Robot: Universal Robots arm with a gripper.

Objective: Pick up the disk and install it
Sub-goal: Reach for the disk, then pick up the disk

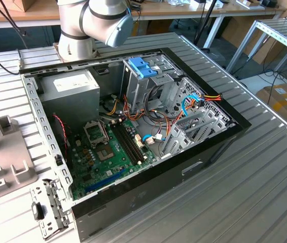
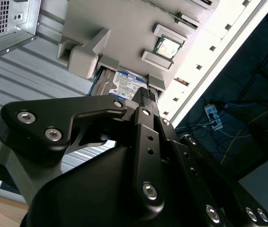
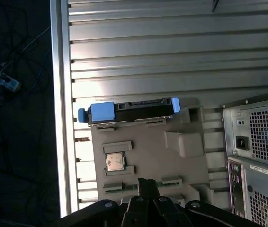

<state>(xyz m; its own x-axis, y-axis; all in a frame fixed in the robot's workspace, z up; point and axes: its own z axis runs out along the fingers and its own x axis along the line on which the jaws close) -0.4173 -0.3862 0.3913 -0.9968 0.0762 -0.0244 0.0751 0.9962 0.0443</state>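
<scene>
Look to the disk (image 3: 129,109) first — parked on its long edge in a slot at the far end of the grey fixture (image 3: 148,151), blue end piece near the table's edge, label side showing in the second wrist view. Not yet gripped. Hovering over the fixture's near end, apart from the disk, jaws pressed together on nothing: the gripper (image 3: 147,185). Descending like that risks striking the casing's top edge rather than straddling it — tipping it out of the slot, perhaps off the slatted table (image 3: 172,56). Could also snag the raised fixture blocks (image 3: 183,142) or the processor chip (image 3: 115,161) seated in the same fixture. Further out, to the exterior view's right of the fixture, the open computer case (image 1: 204,152); crowded with cables (image 1: 176,119) beside the blue-topped drive cage (image 1: 142,67), so apt to catch a tilted disk.
</scene>
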